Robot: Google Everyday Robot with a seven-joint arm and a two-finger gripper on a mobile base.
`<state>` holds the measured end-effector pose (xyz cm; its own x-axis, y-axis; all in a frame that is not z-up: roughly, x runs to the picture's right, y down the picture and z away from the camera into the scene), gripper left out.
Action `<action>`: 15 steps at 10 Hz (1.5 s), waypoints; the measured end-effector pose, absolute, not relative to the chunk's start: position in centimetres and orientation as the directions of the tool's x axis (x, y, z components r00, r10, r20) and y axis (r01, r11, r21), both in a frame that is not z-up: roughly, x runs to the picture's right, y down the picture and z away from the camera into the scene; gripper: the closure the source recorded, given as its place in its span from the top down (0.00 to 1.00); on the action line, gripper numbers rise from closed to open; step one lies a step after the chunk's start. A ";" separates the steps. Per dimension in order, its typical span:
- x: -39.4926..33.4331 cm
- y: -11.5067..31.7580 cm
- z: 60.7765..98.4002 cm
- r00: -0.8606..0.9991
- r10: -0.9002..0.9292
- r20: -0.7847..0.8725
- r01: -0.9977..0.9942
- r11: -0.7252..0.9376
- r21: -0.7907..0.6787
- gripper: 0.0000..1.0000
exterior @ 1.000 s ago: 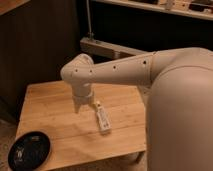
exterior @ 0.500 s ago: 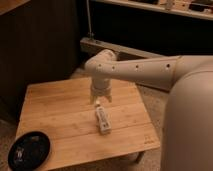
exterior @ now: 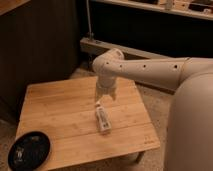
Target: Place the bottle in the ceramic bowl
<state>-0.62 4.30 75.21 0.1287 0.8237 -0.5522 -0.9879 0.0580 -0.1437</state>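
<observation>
A slim white bottle (exterior: 102, 120) lies on its side near the middle of the wooden table (exterior: 60, 107), its cap end pointing away from me. My gripper (exterior: 105, 96) hangs just above and behind the cap end, pointing down, open and holding nothing. The black ceramic bowl (exterior: 29, 150) sits at the table's front left corner, well to the left of the bottle and the gripper. It has nothing in it.
The white arm (exterior: 150, 67) reaches in from the right, and the robot's white body (exterior: 192, 130) fills the right edge. Dark cabinets and a metal rail (exterior: 115, 50) stand behind the table. Speckled floor (exterior: 155, 107) surrounds it.
The gripper has moved to the right across the table, from left of the bottle to just behind its cap end. The bottle and bowl have stayed where they were.
</observation>
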 end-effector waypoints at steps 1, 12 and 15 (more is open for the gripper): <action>-0.5 4.3 75.3 0.124 0.824 -0.553 -0.988 0.053 -0.144 0.65; 1.0 9.1 78.9 0.109 0.802 -0.588 -0.951 -0.087 -0.295 0.65; 1.0 9.0 78.8 0.109 0.802 -0.588 -0.951 -0.087 -0.295 0.65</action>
